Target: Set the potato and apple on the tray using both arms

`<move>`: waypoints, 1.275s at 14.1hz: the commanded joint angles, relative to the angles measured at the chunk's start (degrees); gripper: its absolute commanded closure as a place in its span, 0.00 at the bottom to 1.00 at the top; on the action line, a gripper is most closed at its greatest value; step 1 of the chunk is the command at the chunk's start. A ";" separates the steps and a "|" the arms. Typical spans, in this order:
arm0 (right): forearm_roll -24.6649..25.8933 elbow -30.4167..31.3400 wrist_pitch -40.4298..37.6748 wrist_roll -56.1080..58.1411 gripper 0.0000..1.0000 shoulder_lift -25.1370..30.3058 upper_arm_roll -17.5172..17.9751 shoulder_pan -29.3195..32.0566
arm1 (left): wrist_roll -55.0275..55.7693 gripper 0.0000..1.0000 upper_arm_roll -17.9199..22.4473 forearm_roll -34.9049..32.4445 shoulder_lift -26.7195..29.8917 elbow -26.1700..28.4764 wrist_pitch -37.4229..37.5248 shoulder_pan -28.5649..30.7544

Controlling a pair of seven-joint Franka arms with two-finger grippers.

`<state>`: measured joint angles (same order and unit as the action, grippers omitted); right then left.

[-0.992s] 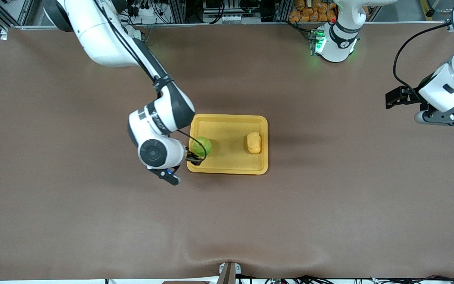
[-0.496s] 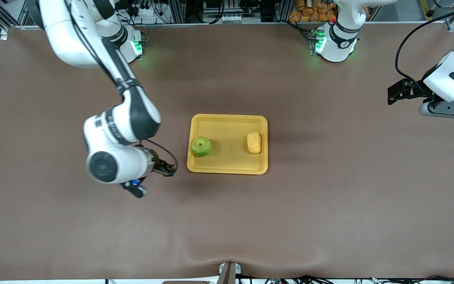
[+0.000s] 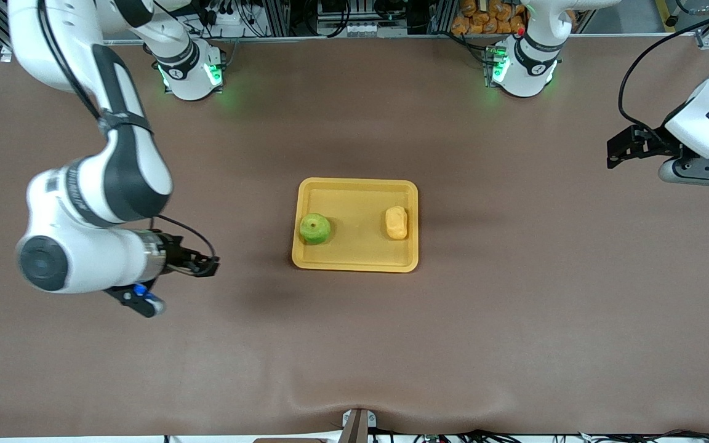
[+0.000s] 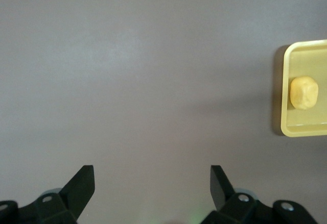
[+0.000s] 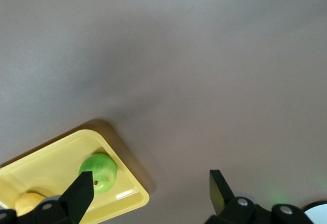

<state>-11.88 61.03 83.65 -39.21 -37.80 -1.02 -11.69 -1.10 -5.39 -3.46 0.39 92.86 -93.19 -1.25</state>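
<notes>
The yellow-orange tray (image 3: pixel 354 185) lies mid-table. The green apple (image 3: pixel 314 228) sits in it at the right arm's end, and the yellow potato (image 3: pixel 396 222) sits in it at the left arm's end. My right gripper (image 3: pixel 209 267) is open and empty over bare table, apart from the tray toward the right arm's end. Its wrist view (image 5: pixel 152 191) shows the apple (image 5: pixel 99 172), tray (image 5: pixel 61 157) and potato (image 5: pixel 28 202). My left gripper (image 3: pixel 614 151) is open and empty over the left arm's end of the table. Its wrist view (image 4: pixel 152 183) shows the potato (image 4: pixel 303 92) in the tray (image 4: pixel 286 81).
The brown table cover (image 3: pixel 354 344) spreads wide on all sides of the tray. The two arm bases (image 3: pixel 188 74) (image 3: pixel 520 67), lit green, stand at the table's top edge. A pile of orange items (image 3: pixel 484 15) lies off the table past that edge.
My right gripper has let go of the apple in the tray and drawn back toward the right arm's end of the table. The left arm has barely shifted.
</notes>
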 commanded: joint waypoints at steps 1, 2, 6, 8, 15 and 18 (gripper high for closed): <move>0.62 0.66 -2.08 7.37 0.00 3.17 0.67 4.03 | 0.13 0.00 -0.33 0.30 -0.75 -1.37 -0.24 0.01; 0.63 0.66 -2.52 9.14 0.00 3.52 0.58 5.53 | 0.22 0.00 -0.33 0.38 -0.75 -1.37 -0.33 0.01; 2.02 0.84 -4.28 19.15 0.00 6.41 0.67 11.24 | 0.48 0.00 -0.42 0.82 -0.31 -0.93 0.37 -0.16; 5.18 1.19 -4.80 22.15 0.00 8.53 0.84 11.87 | 0.48 0.00 -0.50 1.00 -0.13 -0.93 1.25 -0.07; 7.22 6.11 -6.48 25.59 0.00 17.93 0.84 14.41 | 0.22 0.00 -1.64 0.91 0.13 -1.02 1.69 0.10; 7.83 8.13 -6.39 28.31 0.00 22.23 0.76 14.68 | 0.04 0.00 -1.65 0.74 0.05 -1.37 1.60 0.28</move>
<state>-5.17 64.65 76.58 -12.88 -20.53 -1.22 2.07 -1.01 -6.68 -3.38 0.32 92.72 -92.80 -1.45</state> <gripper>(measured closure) 0.000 0.000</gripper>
